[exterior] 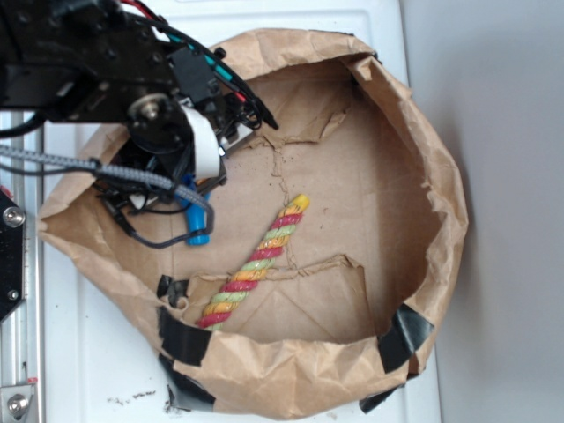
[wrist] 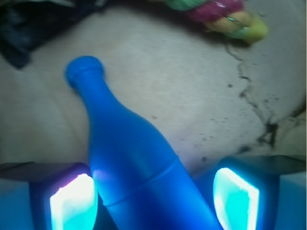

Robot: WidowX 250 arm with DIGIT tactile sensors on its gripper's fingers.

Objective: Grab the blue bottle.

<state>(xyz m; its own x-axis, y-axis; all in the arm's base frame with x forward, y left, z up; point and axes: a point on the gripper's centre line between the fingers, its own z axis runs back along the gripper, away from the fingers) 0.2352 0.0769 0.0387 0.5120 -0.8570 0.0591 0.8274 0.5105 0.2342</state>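
Observation:
The blue bottle [wrist: 129,148] lies on its side on the brown paper floor, with its neck and flared lip pointing away from me. In the exterior view only its neck end [exterior: 198,231] shows under the black arm, at the left of the paper bag. My gripper [wrist: 153,196] is lowered over the bottle's wide body, with one pad on each side. The left pad [wrist: 72,203] is close against the body. The right pad [wrist: 236,199] stands a little apart from it. The jaws are open and not clamped.
A red-yellow-green twisted rope [exterior: 256,264] lies diagonally in the middle of the bag, and its end shows at the top of the wrist view [wrist: 220,14]. The crumpled paper bag wall [exterior: 445,176] rings the area, patched with black tape [exterior: 405,339]. A metal rail [exterior: 18,352] runs along the left.

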